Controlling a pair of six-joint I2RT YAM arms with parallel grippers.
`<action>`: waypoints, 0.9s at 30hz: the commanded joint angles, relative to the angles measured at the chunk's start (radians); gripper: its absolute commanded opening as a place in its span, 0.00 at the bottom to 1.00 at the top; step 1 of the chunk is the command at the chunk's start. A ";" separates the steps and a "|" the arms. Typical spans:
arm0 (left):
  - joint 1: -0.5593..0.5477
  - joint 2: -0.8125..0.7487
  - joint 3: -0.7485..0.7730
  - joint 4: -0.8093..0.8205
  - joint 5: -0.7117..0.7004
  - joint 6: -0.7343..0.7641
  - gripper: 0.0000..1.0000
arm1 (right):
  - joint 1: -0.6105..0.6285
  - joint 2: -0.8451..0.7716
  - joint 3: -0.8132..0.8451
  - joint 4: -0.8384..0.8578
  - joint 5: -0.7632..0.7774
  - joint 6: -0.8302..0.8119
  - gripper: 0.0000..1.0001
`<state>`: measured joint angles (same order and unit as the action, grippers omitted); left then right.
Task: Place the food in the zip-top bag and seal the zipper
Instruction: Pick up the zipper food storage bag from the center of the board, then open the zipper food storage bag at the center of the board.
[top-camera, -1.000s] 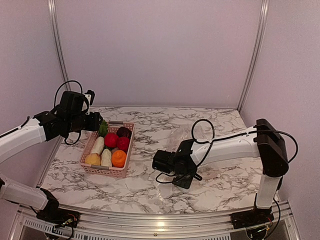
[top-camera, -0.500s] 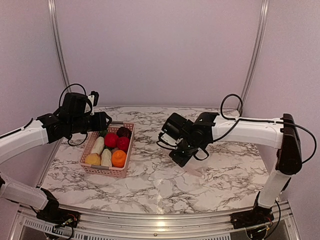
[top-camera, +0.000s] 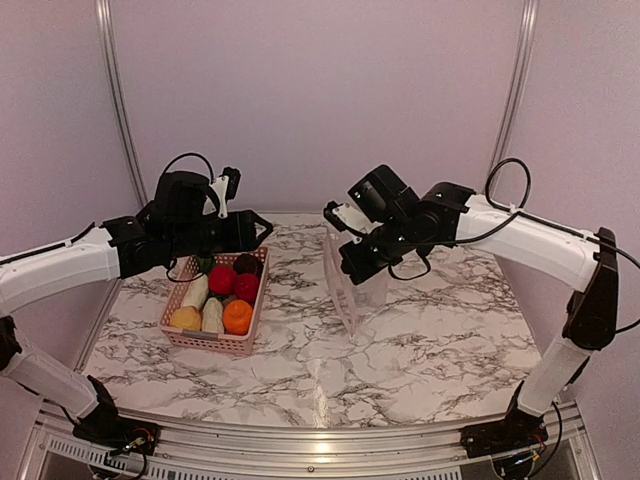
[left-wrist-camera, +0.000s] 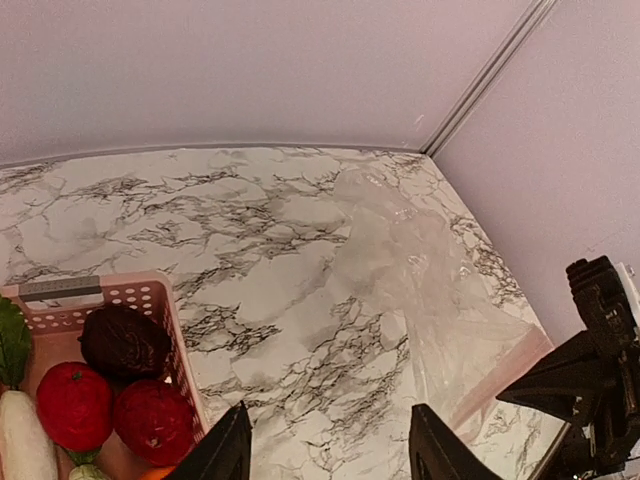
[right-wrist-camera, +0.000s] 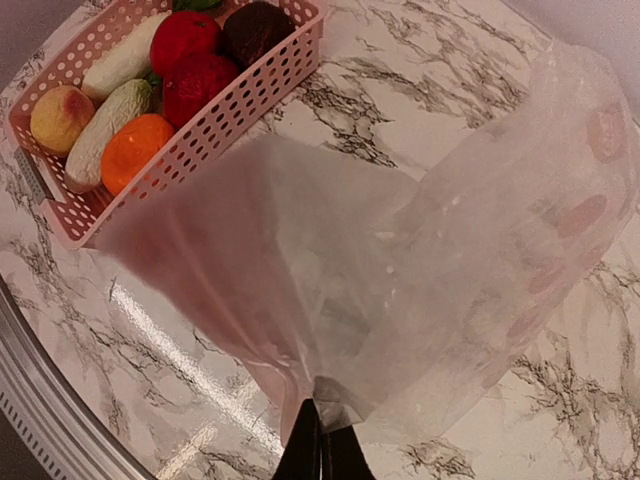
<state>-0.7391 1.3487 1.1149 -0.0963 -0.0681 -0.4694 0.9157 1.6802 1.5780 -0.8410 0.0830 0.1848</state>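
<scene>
The right arm reaches high and inward, its end effector (right-wrist-camera: 322, 445) pinching an edge of the zip-top bag (top-camera: 356, 290), which hangs crumpled over the table (top-camera: 430, 350). The left arm stretches above the pink basket (top-camera: 214, 343), its end effector (left-wrist-camera: 330, 452) spread and empty. The food (top-camera: 224, 292) lies in the basket, apart from the bag.

Left arm: held above the table, forearm reaching toward centre; left gripper (top-camera: 258, 228) roughly level, jaws parted. Right arm: held high, stretched leftward toward centre; right gripper (top-camera: 338, 216) tilted down, jaws pinched tight on an edge of the zip-top bag (top-camera: 356, 290)
</scene>
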 joint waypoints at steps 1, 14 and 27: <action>-0.055 0.067 0.018 0.072 0.104 -0.023 0.54 | -0.066 -0.057 0.019 0.071 -0.134 0.059 0.00; -0.179 0.310 0.192 0.101 0.118 -0.042 0.47 | -0.122 -0.075 -0.006 0.166 -0.249 0.099 0.00; -0.179 0.407 0.322 -0.018 0.073 0.013 0.39 | -0.158 -0.083 -0.001 0.174 -0.278 0.093 0.00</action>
<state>-0.9218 1.7416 1.4178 -0.0628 0.0174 -0.4820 0.7765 1.6173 1.5715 -0.6899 -0.1669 0.2703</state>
